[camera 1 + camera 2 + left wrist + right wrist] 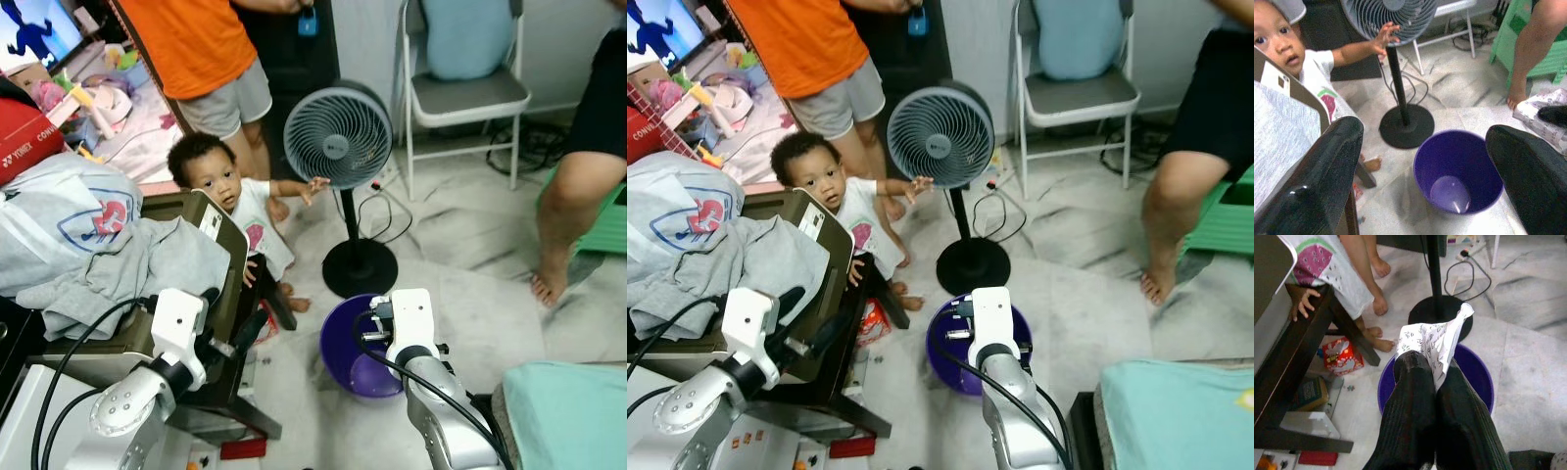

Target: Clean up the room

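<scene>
While the right gripper (1436,382) is held up short of the purple bucket (1476,369), its fingers are pressed together on a printed paper wrapper (1432,340). The left gripper (1425,166), fingers spread wide apart, is raised to the bucket's left. A child (227,191) stands beyond it, touching the pedestal fan (338,137).
</scene>
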Robot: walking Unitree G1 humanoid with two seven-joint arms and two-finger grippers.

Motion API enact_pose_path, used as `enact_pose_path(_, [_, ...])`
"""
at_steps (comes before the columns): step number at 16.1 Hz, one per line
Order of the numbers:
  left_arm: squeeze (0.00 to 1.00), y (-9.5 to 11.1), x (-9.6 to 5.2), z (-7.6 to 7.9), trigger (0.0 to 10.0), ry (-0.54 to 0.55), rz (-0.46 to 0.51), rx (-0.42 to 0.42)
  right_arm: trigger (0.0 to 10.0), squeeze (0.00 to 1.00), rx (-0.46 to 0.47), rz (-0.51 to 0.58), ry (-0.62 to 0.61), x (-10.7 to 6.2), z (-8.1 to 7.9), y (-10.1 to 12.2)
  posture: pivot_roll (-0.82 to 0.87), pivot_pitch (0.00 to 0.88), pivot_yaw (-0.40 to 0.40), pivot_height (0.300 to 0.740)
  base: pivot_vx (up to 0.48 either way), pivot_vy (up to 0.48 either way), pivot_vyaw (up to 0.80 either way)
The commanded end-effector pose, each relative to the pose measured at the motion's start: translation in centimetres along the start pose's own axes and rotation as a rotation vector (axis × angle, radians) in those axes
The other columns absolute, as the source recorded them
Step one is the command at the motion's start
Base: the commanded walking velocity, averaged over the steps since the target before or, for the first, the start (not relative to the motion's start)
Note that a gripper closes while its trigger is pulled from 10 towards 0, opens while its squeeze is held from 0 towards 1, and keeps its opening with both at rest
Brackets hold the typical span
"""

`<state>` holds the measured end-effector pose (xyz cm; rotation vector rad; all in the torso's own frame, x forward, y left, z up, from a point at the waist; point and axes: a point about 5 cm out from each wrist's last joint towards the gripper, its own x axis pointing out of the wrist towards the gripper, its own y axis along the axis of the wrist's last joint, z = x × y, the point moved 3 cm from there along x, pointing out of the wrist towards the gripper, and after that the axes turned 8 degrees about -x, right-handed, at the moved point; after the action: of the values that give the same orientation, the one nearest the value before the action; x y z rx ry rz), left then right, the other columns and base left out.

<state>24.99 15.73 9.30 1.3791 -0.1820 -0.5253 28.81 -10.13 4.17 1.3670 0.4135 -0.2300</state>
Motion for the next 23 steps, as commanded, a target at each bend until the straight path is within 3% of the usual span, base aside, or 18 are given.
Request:
enact_pose_path(1, [0.0, 0.6, -0.3, -0.6, 10.0, 0.015, -0.006, 0.032, 10.0, 0.0, 0.057, 0.041, 0.035, 0.2, -1.9, 1.5, -0.15, 0.117, 0.236, 0.74, 0.0, 0.0, 0.0])
enact_pose_path(6, [0.0, 1.0, 0.3, -0.1, 10.0, -0.025, 0.022, 0.0, 10.0, 0.0, 0.063, 0.07, 0.016, -0.3, -0.2, 2.2, -0.17, 0.088, 0.223, 0.74, 0.0, 0.0, 0.0])
enact_pose_path(8, [0.0, 0.8, 0.8, 0.2, 10.0, -0.028, 0.028, -0.005, 10.0, 0.0, 0.087, 0.148, -0.034, -1.1, 1.6, 3.0, -0.19, 0.06, 0.211, 0.74, 0.0, 0.0, 0.0])
enact_pose_path(10, [0.0, 1.1, 1.5, -0.4, 10.0, 0.037, 0.054, 0.016, 10.0, 0.0, 0.074, 0.253, -0.123, -2.7, 4.5, 3.5, -0.21, 0.029, 0.203, 0.74, 0.0, 0.0, 0.0])
enact_pose_path(11, [0.0, 1.1, 1.7, -0.5, 10.0, 0.048, 0.056, 0.017, 10.0, 0.0, 0.068, 0.267, -0.13, -2.9, 4.9, 3.6, -0.22, 0.02, 0.203, 0.74, 0.0, 0.0, 0.0])
enact_pose_path(12, [0.0, 1.4, 1.9, -0.8, 10.0, 0.062, 0.083, 0.006, 10.0, 0.0, 0.022, 0.293, -0.15, -3.8, 6.1, 3.2, -0.24, 0.0, 0.196, 0.74, 0.0, 0.0, 0.0])
enact_pose_path(14, [0.0, 1.4, 2.1, -1.2, 10.0, 0.085, 0.1, -0.012, 10.0, 0.0, 0.016, 0.26, -0.175, -5.1, 7.8, 1.4, -0.25, 0.0, 0.185, 0.74, 0.0, 0.0, 0.0])
enact_pose_path(18, [0.0, 1.5, 2.0, -1.0, 10.0, 0.078, 0.119, -0.025, 10.0, 0.0, 0.043, 0.236, -0.134, -6.5, 8.1, 0.2, -0.25, 0.0, 0.176, 0.74, 0.0, 0.0, 0.0])
enact_pose_path(23, [0.0, 1.3, 2.1, -0.5, 10.0, 0.05, 0.113, -0.034, 10.0, 0.0, 0.074, 0.249, -0.117, -7.0, 7.8, 0.0, -0.26, 0.0, 0.198, 0.74, 0.0, 0.0, -0.23])
